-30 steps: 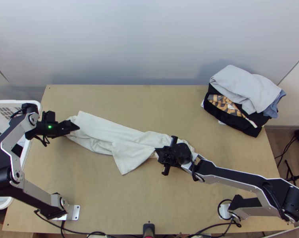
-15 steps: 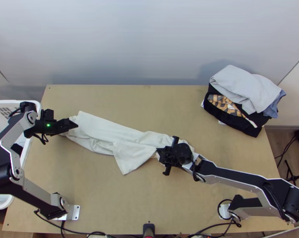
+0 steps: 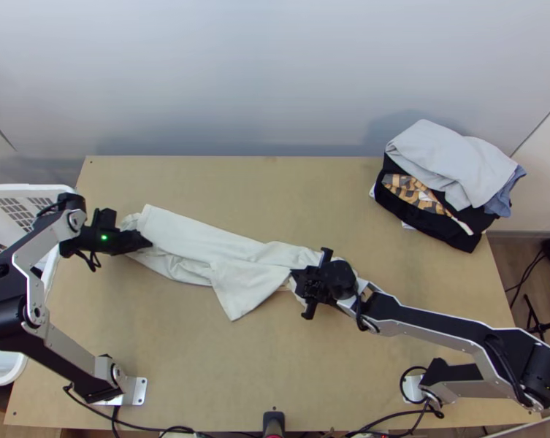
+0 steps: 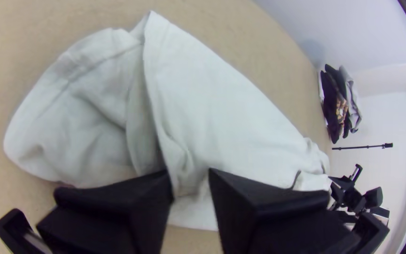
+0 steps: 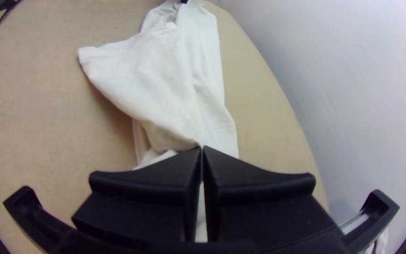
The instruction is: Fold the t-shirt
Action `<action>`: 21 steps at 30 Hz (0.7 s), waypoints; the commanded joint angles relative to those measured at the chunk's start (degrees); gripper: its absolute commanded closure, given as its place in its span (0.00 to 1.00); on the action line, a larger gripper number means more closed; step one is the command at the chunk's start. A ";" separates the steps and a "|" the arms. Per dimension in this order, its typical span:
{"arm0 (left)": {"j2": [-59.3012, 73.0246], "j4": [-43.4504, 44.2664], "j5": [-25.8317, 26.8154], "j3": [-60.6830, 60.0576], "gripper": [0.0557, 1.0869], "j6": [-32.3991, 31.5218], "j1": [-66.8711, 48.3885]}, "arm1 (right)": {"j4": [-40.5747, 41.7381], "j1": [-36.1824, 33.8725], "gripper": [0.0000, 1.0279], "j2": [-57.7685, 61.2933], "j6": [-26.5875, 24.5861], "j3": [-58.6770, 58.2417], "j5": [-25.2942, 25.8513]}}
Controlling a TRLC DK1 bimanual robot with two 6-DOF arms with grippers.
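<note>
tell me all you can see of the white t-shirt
The white t-shirt looks like soft, plain cloth. It lies slantwise across the wooden table as a long, narrow, creased strip, loosely folded over itself. One flap, perhaps a sleeve, juts toward the near edge. The right claw is shut on it near one end; the left claw is open at its other end, contact unclear.

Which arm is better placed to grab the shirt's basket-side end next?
Left, probably: its tool is open at that end; the right tool is shut on the shirt farther along.
</note>
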 commanded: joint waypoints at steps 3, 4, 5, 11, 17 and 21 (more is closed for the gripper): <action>0.39 -0.21 -0.02 -1.28 0.96 0.94 -0.19 | 0.00 -1.74 0.97 -1.10 0.08 -0.69 0.14; 0.13 -0.21 -0.02 -1.28 0.96 0.94 0.16 | 0.00 -2.00 0.97 -1.28 0.17 -0.69 0.14; 0.04 -0.38 0.07 -1.19 0.96 0.76 0.60 | 0.00 -2.27 0.97 -1.37 0.52 -0.60 0.23; -1.72 -2.49 -0.02 3.12 0.96 -3.02 3.32 | -0.09 -6.75 0.97 -1.98 8.78 2.65 0.84; -4.18 -7.24 -0.02 9.01 0.96 -8.29 4.64 | -5.45 -11.67 0.97 -2.60 22.05 7.93 1.99; -7.87 -8.91 -0.11 12.70 0.96 -11.46 3.24 | -7.91 -13.17 0.97 -2.42 30.31 9.77 1.99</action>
